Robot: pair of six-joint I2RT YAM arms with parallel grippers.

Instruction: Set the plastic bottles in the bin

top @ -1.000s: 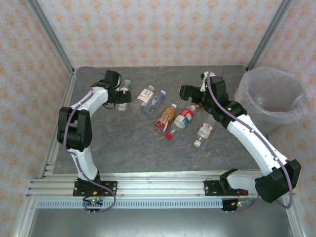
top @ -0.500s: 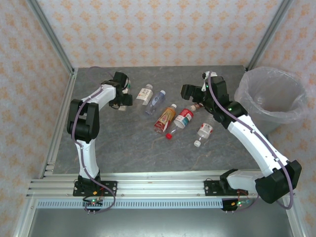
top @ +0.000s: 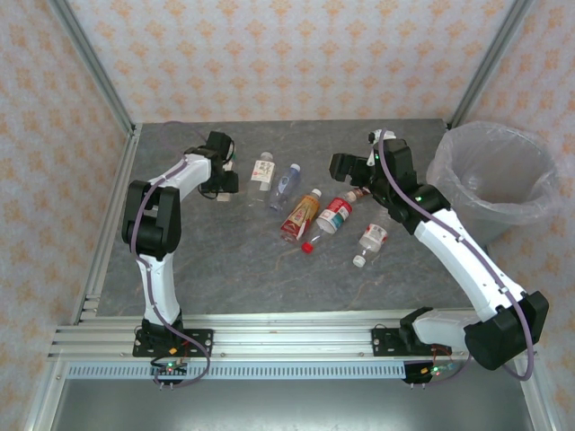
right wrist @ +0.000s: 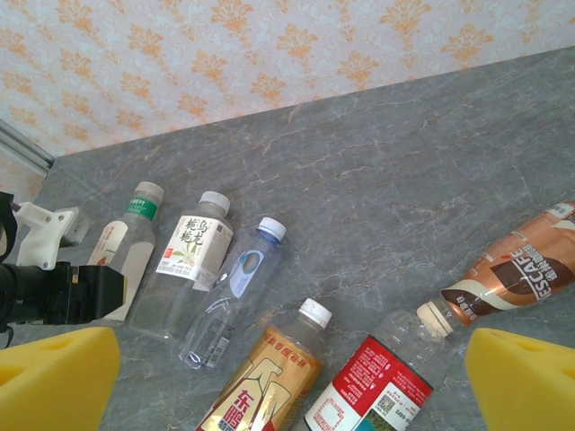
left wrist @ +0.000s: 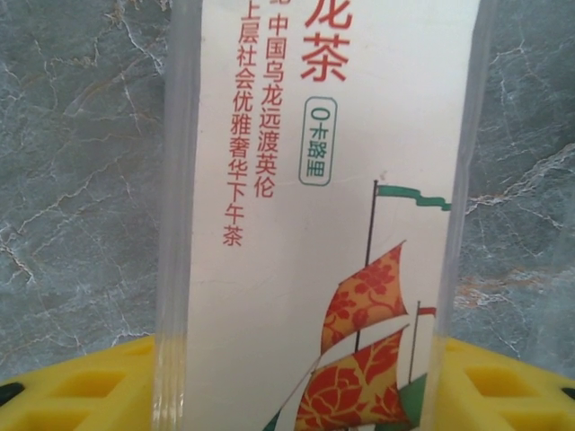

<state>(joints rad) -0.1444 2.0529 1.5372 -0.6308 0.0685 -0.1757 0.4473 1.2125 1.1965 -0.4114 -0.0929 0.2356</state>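
Note:
My left gripper (top: pixel 222 176) is closing on a clear plastic bottle (left wrist: pixel 323 180) with a white label, red print and a green cap (right wrist: pixel 144 193), which lies at the table's back left. Its yellow pads (left wrist: pixel 81 386) are on both sides of the bottle. My right gripper (top: pixel 346 167) hovers open above the middle, with yellow pads (right wrist: pixel 54 373) wide apart and nothing between them. Below it lie a white-labelled bottle (right wrist: pixel 189 256), a blue-capped clear one (right wrist: pixel 235 287), an orange-yellow one (right wrist: pixel 269 386), a red-labelled one (right wrist: pixel 377 382) and a brown one (right wrist: pixel 512 274). The bin (top: pixel 539 202) stands at the back right.
A small bottle (top: pixel 372 238) lies to the right of the group, and the red-labelled bottle has a red cap (top: pixel 307 246), near the orange-yellow bottle. Metal frame posts and patterned walls close in the grey table (top: pixel 225 278). The front edge of the table is bare.
My left gripper moved down a little and is closing on the green-capped bottle. The white-labelled bottle beside it shifted slightly. The right arm has hardly moved.

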